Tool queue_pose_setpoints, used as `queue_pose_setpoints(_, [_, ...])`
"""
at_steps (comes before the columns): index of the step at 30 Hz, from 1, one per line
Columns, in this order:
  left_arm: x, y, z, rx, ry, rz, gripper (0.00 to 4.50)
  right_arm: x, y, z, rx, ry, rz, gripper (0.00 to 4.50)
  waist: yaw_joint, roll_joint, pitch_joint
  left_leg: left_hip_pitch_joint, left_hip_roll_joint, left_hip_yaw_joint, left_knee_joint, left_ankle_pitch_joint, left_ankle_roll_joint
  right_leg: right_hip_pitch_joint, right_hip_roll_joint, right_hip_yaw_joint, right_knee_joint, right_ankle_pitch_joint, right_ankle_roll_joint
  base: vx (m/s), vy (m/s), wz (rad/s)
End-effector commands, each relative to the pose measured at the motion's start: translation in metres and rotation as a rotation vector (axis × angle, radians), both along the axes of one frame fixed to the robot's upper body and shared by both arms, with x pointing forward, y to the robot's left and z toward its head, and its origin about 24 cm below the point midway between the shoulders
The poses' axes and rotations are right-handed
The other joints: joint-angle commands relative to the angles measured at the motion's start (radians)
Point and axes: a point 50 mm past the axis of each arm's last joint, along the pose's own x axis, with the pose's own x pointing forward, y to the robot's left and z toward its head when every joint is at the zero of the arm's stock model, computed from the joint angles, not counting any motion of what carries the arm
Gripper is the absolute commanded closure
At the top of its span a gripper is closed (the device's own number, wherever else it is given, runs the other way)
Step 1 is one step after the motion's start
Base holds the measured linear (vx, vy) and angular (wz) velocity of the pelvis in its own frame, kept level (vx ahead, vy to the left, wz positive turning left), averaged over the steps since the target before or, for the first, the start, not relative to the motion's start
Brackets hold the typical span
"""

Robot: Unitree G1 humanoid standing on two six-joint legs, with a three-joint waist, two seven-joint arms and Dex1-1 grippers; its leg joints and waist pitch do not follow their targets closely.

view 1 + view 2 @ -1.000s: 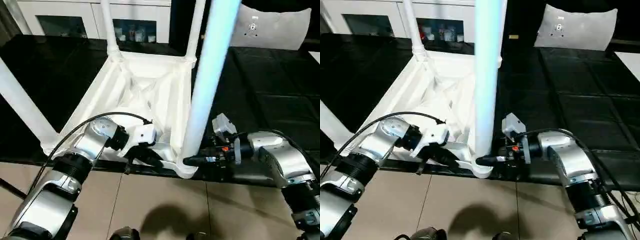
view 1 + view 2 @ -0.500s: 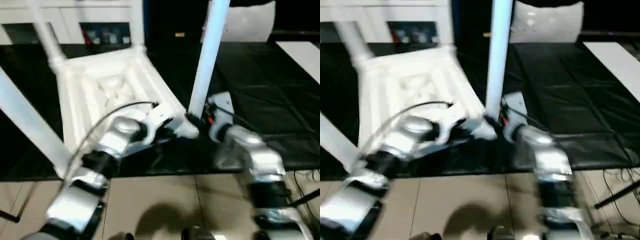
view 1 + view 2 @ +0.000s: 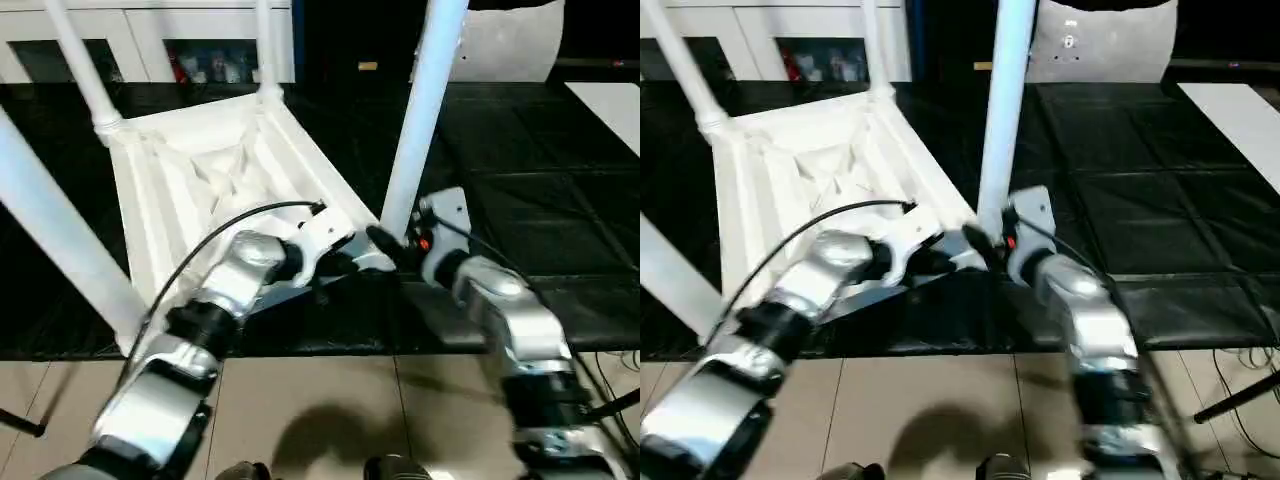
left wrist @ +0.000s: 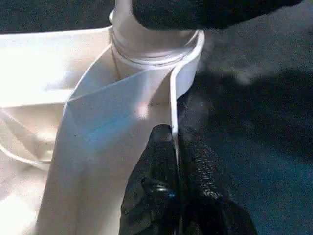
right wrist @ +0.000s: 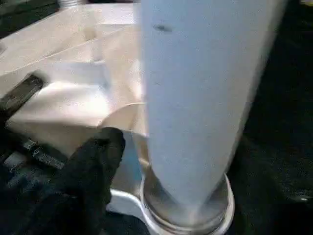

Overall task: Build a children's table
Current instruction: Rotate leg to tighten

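Note:
The white table top (image 3: 200, 170) lies upside down on the black pad, ribbed underside up, with four white legs standing in its corner sockets. The near right leg (image 3: 420, 110) rises from the corner socket (image 4: 156, 49) closest to me. My left gripper (image 3: 345, 262) is shut on the thin rim wall of the top just beside that socket, and its fingers (image 4: 161, 171) pinch the wall from both sides. My right gripper (image 3: 392, 245) holds the base of the near right leg. One black finger (image 5: 95, 169) lies beside the leg; the other is hidden behind it.
The black padded work surface (image 3: 520, 150) stretches to the right and back. White cabinets (image 3: 150, 30) and a white cushion (image 3: 510, 45) stand behind it. A white sheet (image 3: 610, 105) lies at the far right. Tiled floor (image 3: 320, 420) shows below the pad's front edge.
Over the last second the table has turned on the pad, its far corners swinging left. Both grippers stayed at the near right corner. The view itself has also shifted.

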Motion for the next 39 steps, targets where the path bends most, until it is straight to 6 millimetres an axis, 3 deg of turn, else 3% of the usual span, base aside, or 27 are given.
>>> queue_pose_setpoints(1, [-0.007, -0.005, 0.009, -0.008, -0.043, -0.17, 4.5, -0.004, -0.004, 0.005, -0.002, -0.033, 0.105, 0.57, 0.005, -0.008, -0.071, 0.028, 0.05, -0.026, -0.067, -0.216, 0.088, 0.052, -0.048, 0.032, -0.073, -0.184, -0.237, 0.0, 0.0, 0.0])
queue_pose_setpoints(5, [-0.014, 0.008, 0.007, 0.029, -0.016, -0.277, 4.5, -0.013, -0.017, 0.007, -0.073, -0.032, 0.283, 0.5, 0.025, -0.004, -0.07, 0.035, 0.054, -0.024, -0.067, -0.211, 0.095, 0.05, -0.047, 0.033, -0.067, -0.153, -0.256, 0.0, 0.0, 0.0])
queue_pose_setpoints(10, [-0.025, 0.021, 0.008, 0.059, 0.031, -0.45, 4.5, -0.026, -0.027, 0.006, -0.095, 0.012, 0.52, 0.5, 0.037, -0.009, -0.071, 0.033, 0.056, -0.023, -0.066, -0.207, 0.099, 0.054, -0.049, 0.031, -0.062, -0.147, -0.269, 0.0, 0.0, 0.0])
queue_pose_setpoints(14, [-0.03, 0.027, 0.006, 0.091, 0.059, -0.53, 4.5, -0.031, -0.029, 0.005, -0.081, 0.058, 0.639, 0.91, 0.053, -0.006, -0.071, 0.037, 0.06, -0.02, -0.066, -0.201, 0.104, 0.05, -0.05, 0.032, -0.06, -0.148, -0.275, 0.0, 0.0, 0.0])
queue_pose_setpoints(19, [-0.034, 0.028, 0.006, 0.098, 0.072, -0.579, 4.5, -0.032, -0.029, 0.003, -0.07, 0.112, 0.763, 1.32, 0.06, -0.006, -0.069, 0.037, 0.061, -0.021, -0.069, -0.223, 0.081, 0.048, -0.051, 0.031, -0.06, -0.177, -0.276, 0.0, 0.0, 0.0])
queue_pose_setpoints(23, [-0.035, 0.028, 0.006, 0.1, 0.076, -0.595, 4.5, -0.031, -0.027, 0.005, -0.055, 0.123, 0.807, 1.73, 0.061, -0.013, -0.07, 0.036, 0.061, -0.02, -0.068, -0.217, 0.079, 0.048, -0.051, 0.032, -0.06, -0.184, -0.271, 0.0, 0.0, 0.0])
queue_pose_setpoints(31, [-0.035, 0.029, 0.007, 0.104, 0.072, -0.599, 4.5, -0.031, -0.023, 0.004, -0.029, 0.146, 0.867, 2.43, 0.065, -0.014, -0.073, 0.035, 0.06, -0.02, -0.065, -0.185, 0.092, 0.048, -0.051, 0.031, -0.056, -0.174, -0.271, 0.0, 0.0, 0.0])
queue_pose_setpoints(37, [-0.034, 0.03, 0.006, 0.099, 0.079, -0.577, 4.5, -0.034, -0.02, 0.003, 0.015, 0.155, 0.867, 2.53, 0.068, -0.013, -0.074, 0.036, 0.06, -0.02, -0.065, -0.185, 0.087, 0.048, -0.051, 0.031, -0.058, -0.189, -0.265, 0.0, 0.0, 0.0])
queue_pose_setpoints(39, [-0.031, 0.025, 0.007, 0.056, 0.091, -0.522, 4.5, -0.032, -0.012, 0.003, 0.042, 0.141, 0.791, 2.53, 0.068, -0.014, -0.074, 0.034, 0.06, -0.019, -0.065, -0.18, 0.085, 0.049, -0.051, 0.032, -0.056, -0.182, -0.265, 0.0, 0.0, 0.0])
